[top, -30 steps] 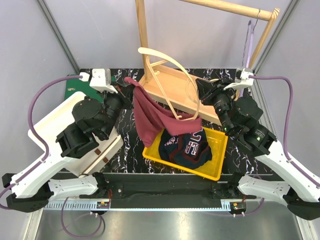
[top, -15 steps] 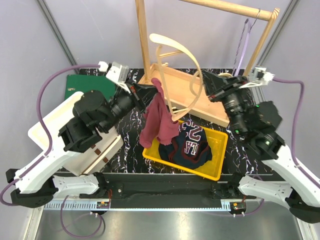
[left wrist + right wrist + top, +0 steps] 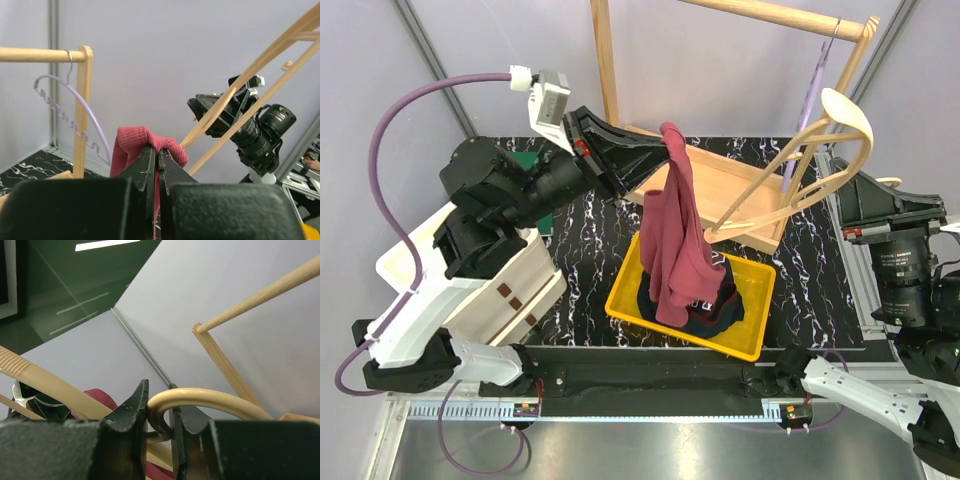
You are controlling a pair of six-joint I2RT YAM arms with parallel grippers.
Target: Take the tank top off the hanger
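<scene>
Black marble table (image 3: pixel 585 270): left gripper (image 3: pixel 158 156) pinched tight on red tank top (image 3: pixel 677 240), hanging down into yellow bin (image 3: pixel 757 310); right gripper (image 3: pixel 160 412) clamps wooden hanger (image 3: pixel 847 112).

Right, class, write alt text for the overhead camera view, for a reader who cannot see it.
The left gripper holds up a maroon tank top by one pinched end, so it hangs down into a yellow bin containing a dark jersey. The right gripper holds a wooden hanger beside it.
</scene>
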